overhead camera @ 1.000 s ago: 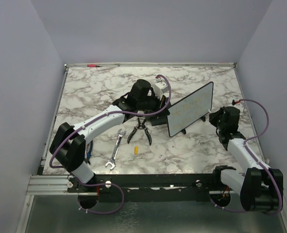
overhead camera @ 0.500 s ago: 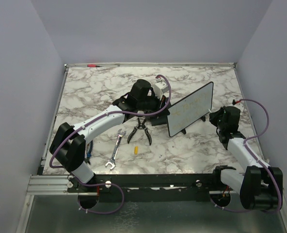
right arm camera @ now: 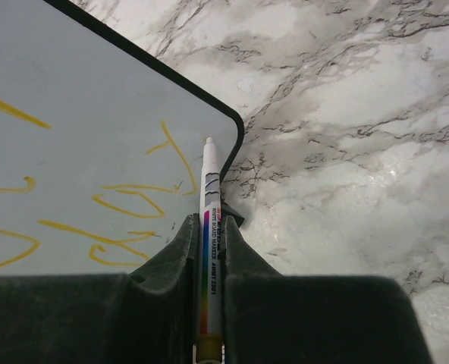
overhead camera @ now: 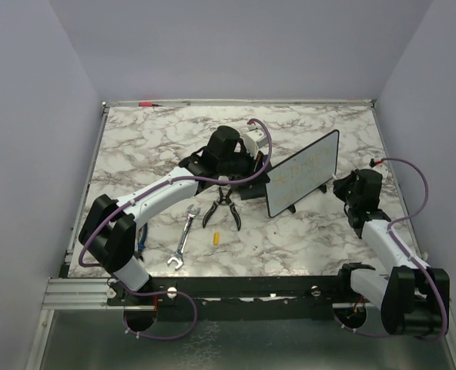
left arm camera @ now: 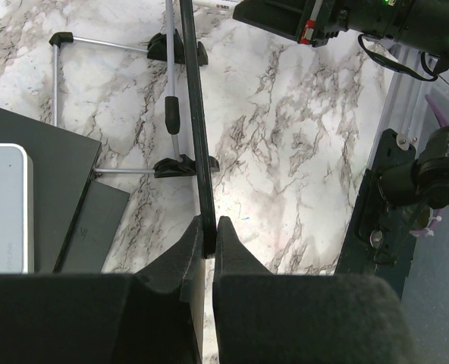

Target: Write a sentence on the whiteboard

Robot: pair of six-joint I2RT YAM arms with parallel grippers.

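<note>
The whiteboard (overhead camera: 303, 183) stands upright on its feet at the centre right of the marble table. Its face (right arm camera: 95, 98) carries the sentence (right arm camera: 126, 205) in thin yellow strokes, faint from above (overhead camera: 299, 174). My left gripper (overhead camera: 263, 174) is shut on the board's left edge, seen edge-on as a black strip (left arm camera: 196, 129) between the left gripper (left arm camera: 209, 231) fingers. My right gripper (right arm camera: 209, 231) is shut on a white marker (right arm camera: 208, 174). The marker's tip lies over the board's face near a rounded corner; whether it touches cannot be told. From above, the right gripper (overhead camera: 340, 186) is beside the board's right end.
Black pliers (overhead camera: 222, 208), a wrench (overhead camera: 183, 240) and a small yellow cap (overhead camera: 216, 237) lie in front of the left arm. A black block with a grey pad (left arm camera: 4, 208) sits left of the board. A red-capped pen (overhead camera: 145, 103) lies on the back rail.
</note>
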